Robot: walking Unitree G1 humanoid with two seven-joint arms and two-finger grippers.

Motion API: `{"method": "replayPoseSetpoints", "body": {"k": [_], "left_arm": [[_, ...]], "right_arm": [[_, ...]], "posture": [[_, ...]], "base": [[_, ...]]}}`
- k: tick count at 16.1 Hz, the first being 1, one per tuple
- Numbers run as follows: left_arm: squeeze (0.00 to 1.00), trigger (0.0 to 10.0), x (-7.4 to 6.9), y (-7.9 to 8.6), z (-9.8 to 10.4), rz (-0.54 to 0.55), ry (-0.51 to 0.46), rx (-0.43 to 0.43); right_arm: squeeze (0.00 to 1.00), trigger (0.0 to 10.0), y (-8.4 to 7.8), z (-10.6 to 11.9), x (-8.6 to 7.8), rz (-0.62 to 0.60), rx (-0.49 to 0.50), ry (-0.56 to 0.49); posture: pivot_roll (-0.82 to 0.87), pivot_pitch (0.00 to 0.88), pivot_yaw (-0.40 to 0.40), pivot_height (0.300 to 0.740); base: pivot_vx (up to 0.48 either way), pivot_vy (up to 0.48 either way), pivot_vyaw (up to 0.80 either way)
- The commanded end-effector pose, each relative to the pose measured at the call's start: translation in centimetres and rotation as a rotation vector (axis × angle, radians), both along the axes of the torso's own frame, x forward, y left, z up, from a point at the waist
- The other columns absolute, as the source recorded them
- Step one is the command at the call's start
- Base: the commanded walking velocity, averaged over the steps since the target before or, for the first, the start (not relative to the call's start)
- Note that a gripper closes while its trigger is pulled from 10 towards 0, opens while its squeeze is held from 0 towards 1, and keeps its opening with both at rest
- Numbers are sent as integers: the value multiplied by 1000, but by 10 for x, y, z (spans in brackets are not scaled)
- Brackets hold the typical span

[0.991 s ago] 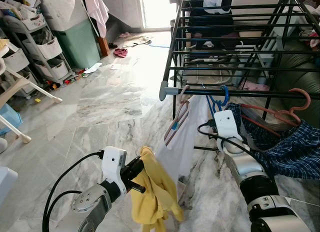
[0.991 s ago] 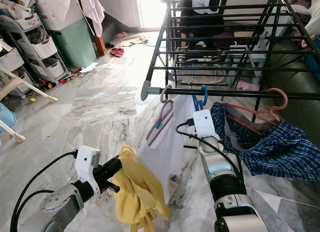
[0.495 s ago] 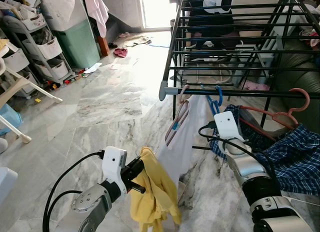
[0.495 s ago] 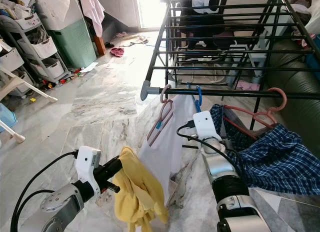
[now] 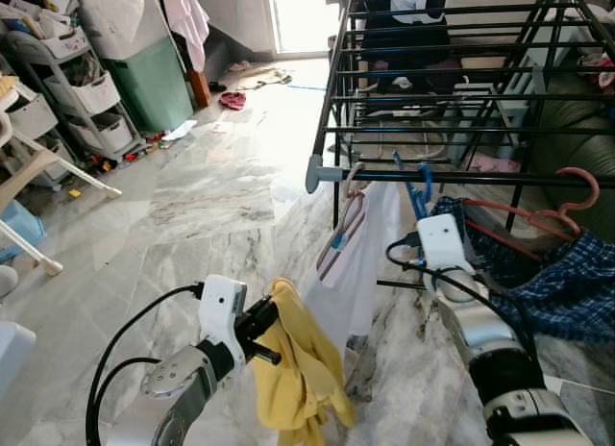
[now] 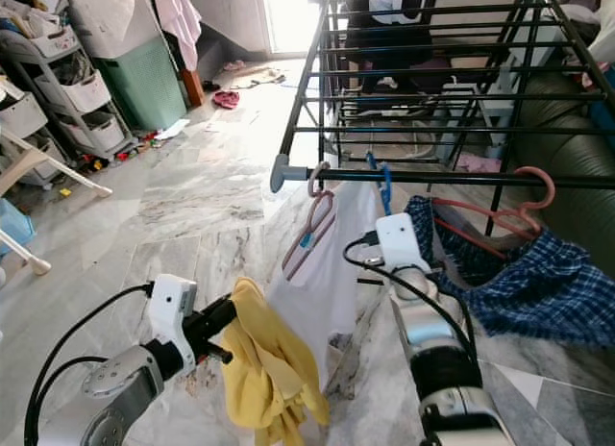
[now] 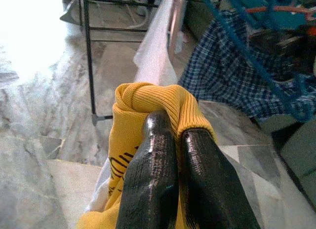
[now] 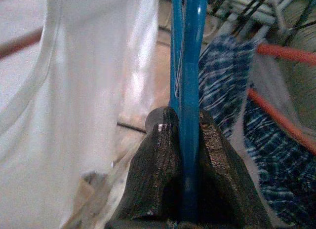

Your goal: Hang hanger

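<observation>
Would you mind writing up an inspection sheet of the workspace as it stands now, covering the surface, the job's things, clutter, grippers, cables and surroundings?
Surface: grey marble floor.
Job's things: blue hanger hooked at the front bar of the black drying rack; pink hanger carrying a white garment beside it; red hanger with a plaid cloth further along.
Clutter: small things on the floor near the doorway, including a red item.
Grippers: right gripper shut on the blue hanger; left gripper shut on a yellow garment.
Cables: black cable looping from the left wrist, another at the right wrist.
Surroundings: green bin, white drawer shelves, dark sofa.
</observation>
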State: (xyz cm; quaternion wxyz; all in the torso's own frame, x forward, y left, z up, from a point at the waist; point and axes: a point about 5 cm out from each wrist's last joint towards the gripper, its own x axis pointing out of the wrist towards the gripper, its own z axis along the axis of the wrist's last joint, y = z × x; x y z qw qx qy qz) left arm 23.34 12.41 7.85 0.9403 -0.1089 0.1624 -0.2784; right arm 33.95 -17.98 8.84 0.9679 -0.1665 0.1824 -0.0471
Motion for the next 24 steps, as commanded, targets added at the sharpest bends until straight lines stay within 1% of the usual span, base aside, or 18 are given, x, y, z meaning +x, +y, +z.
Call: {"method": "replayPoseSetpoints", "body": {"k": [1,2,3,5,7,9,10,11,12,13,14,16,18,19,21,22,23,24], "left_arm": [[0,10000,8,7,6,43,-44,21],[0,10000,12,8,6,66,-50,28],[0,10000,15,8,6,70,-52,29],[0,10000,20,8,7,86,-68,39],[0,10000,22,9,8,94,-70,40],[0,10000,24,9,5,100,-67,43],[0,10000,25,9,5,99,-66,43],[0,10000,27,6,3,91,-65,41],[0,10000,30,1,2,69,-70,41],[0,10000,31,0,2,65,-71,41],[0,10000,35,-2,2,63,-78,48],[0,10000,39,-2,2,73,-82,65],[0,10000,38,1,-3,80,-76,84],[0,10000,37,3,-6,104,-72,116],[0,10000,34,6,-14,142,-57,136],[0,10000,33,8,-17,157,-54,151],[0,10000,31,12,-25,187,-35,169],[0,10000,29,15,-29,206,-30,176]], "right_arm": [[0,7765,4,13,2,-5,23,-69],[0,10000,3,17,-2,-10,29,-101],[0,10000,2,16,-5,-16,27,-107],[0,10000,2,8,-19,-25,34,-98],[0,10000,4,4,-25,-24,43,-90],[0,10000,7,-4,-40,-23,56,-82],[0,10000,8,-5,-43,-20,55,-81],[0,10000,9,-13,-51,-12,51,-59],[0,10000,7,-25,-62,-13,59,-36],[0,10000,6,-26,-64,-14,59,-33],[0,10000,3,-34,-72,-21,54,-10],[0,10000,0,-46,-86,-27,50,29],[0,10000,-3,-53,-94,-21,37,54],[0,10000,-4,-53,-96,-20,38,52],[0,10000,-3,-52,-97,-7,44,47],[0,10000,-1,-51,-95,7,52,41],[0,10000,6,-49,-90,45,67,28],[0,10000,11,-47,-87,74,68,24]], "posture": [[-65,0,118,740],[-68,0,120,740],[-75,0,121,740],[-87,0,127,740],[-89,0,128,740],[-106,0,137,740],[-115,0,143,740],[-132,0,155,740],[-154,0,172,740],[-156,0,174,740],[-165,0,183,740],[-175,0,188,740],[-179,0,185,740],[-177,0,180,740],[-170,0,166,740],[-166,0,159,740],[-158,0,146,740],[-151,0,134,740]], "base": [[0,0,0],[0,0,0],[0,0,0],[0,0,0],[0,0,0],[0,0,0],[0,0,0],[0,0,0],[0,0,0],[0,0,0],[0,0,0],[0,0,0],[0,0,0],[0,0,0],[0,0,0],[0,0,0],[0,0,0],[0,0,0]]}}
